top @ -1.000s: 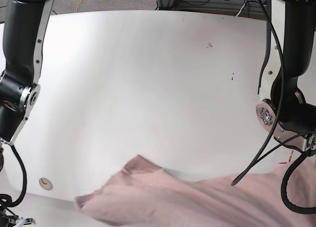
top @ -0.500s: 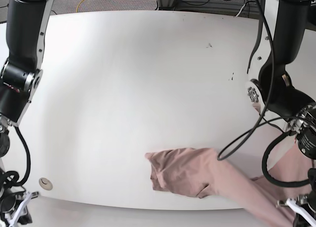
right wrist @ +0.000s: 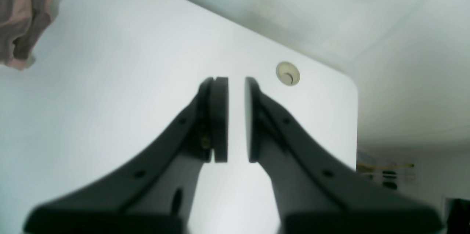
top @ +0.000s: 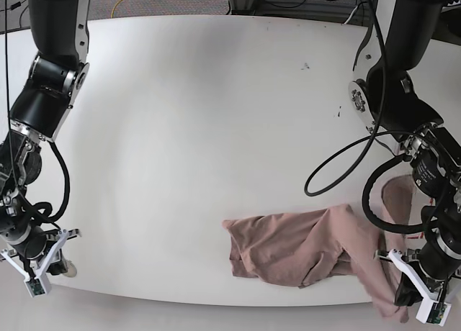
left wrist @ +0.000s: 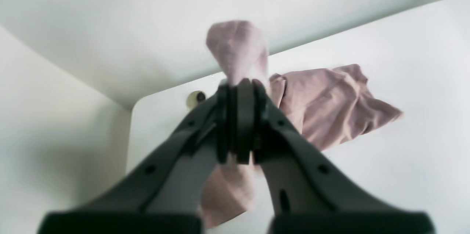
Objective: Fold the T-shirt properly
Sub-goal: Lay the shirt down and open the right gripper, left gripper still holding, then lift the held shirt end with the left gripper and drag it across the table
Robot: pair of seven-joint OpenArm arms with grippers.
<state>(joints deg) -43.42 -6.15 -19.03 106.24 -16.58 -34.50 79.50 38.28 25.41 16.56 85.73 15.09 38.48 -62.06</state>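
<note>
Compared with half a second before, the right arm at the left of the base view had swung lower, so that its right hand (top: 36, 263) now showed over the near-left corner of the white desk (top: 187, 122), close to the round grommet (right wrist: 288, 73) set into that corner. Its two pads stood a narrow gap apart with nothing between them, as the right wrist view showed (right wrist: 236, 116).

The T-shirt (top: 288, 248) had shifted slightly rightward along the near edge of the desk and lay bunched more compactly than before. A second earlier it had been spread much farther left, reaching the near-left part of the desk. The left arm had also come nearer and lower, and the left hand (top: 403, 288) now sat at the near-right corner, past the desk's edge.

The left hand (left wrist: 240, 116) was clamped tight on a fold of the T-shirt (left wrist: 330, 101), a tuft of cloth poking out beyond the pads and more hanging below them.

The garment was a plain dusty pink-brown, soft and heavily wrinkled. Its main mass lay crumpled in a rough oblong on the desk's near-right part, its left end blunt and folded over. From there a twisted band of cloth ran right and down to the left hand, over the desk's edge. No neckline or sleeve could be told apart in the bundle.
</note>
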